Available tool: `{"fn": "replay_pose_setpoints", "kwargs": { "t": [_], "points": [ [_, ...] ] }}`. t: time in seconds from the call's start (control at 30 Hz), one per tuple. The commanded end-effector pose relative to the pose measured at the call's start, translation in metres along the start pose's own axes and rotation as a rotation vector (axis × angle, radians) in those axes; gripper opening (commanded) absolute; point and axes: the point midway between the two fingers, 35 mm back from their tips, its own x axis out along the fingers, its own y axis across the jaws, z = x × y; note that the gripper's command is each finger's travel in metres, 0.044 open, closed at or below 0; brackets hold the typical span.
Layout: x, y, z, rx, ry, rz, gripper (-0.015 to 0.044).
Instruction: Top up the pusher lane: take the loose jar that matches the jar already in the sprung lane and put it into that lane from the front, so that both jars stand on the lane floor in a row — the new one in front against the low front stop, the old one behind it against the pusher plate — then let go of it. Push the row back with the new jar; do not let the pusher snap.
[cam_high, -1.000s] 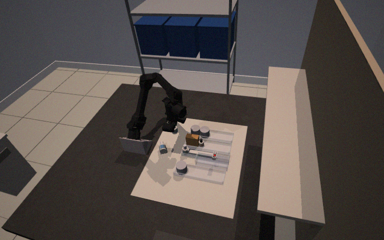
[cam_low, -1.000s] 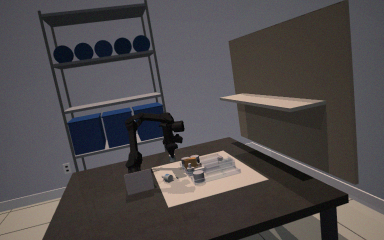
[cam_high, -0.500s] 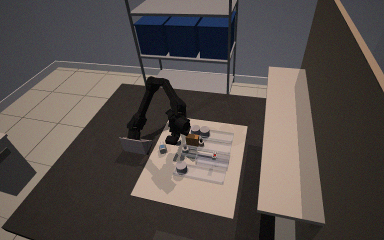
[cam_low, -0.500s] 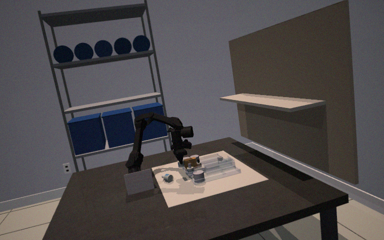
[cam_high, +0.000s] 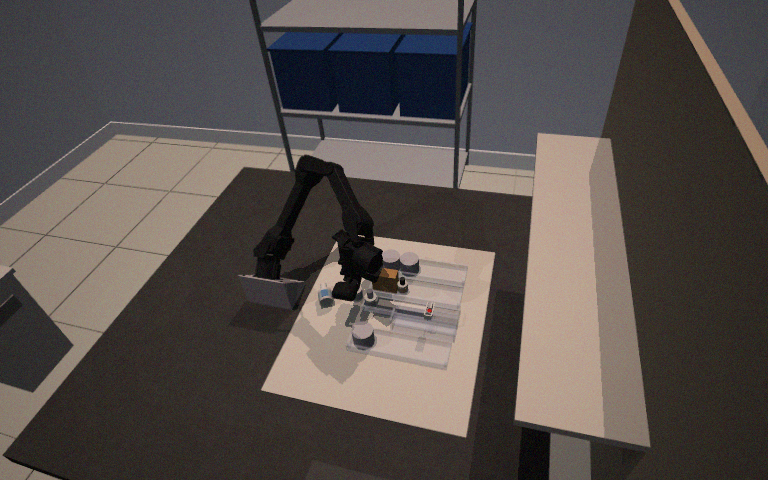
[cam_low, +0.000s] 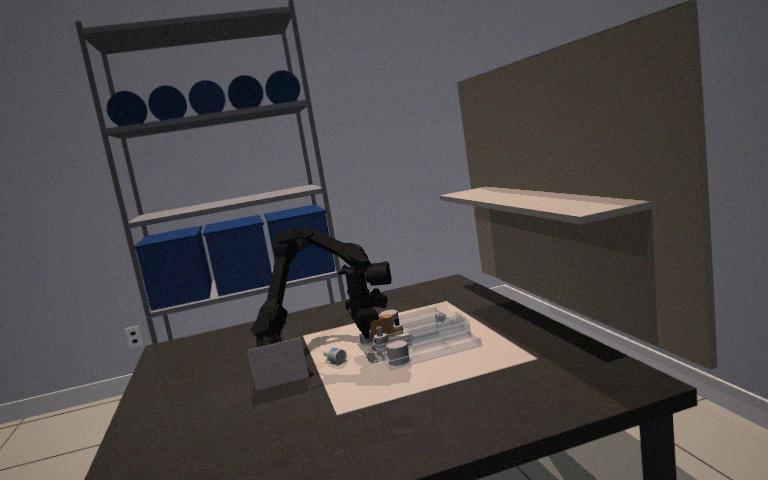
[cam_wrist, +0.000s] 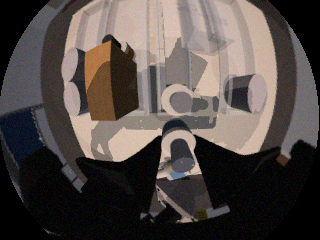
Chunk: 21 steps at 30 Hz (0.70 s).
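Gripping a small grey jar (cam_wrist: 179, 147) in closed jaws, hovering just before the clear lane rack (cam_high: 447, 316); brown box (cam_high: 387, 279) crowding close alongside; blue-labelled jar (cam_high: 325, 295) lying tipped on the mat (cam_high: 396, 390) nearby.

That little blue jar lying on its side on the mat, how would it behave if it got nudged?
The blue jar is round and lying on its side on the mat, so it would likely roll. It looks small, so probably light and easily knocked away. The grey jar that the tool is shut on looks undeformed, so this one is probably stiff too.
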Motion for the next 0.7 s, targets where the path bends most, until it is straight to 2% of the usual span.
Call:
{"fn": "replay_pose_setpoints", "kwargs": {
  "t": [0.0,0.67],
  "points": [
    [0.0011,-0.0001,0.0015,0.004,-0.008,0.003,0.0],
    [0.0011,-0.0002,0.0089,0.004,-0.008,0.003,0.0]
  ]
}}
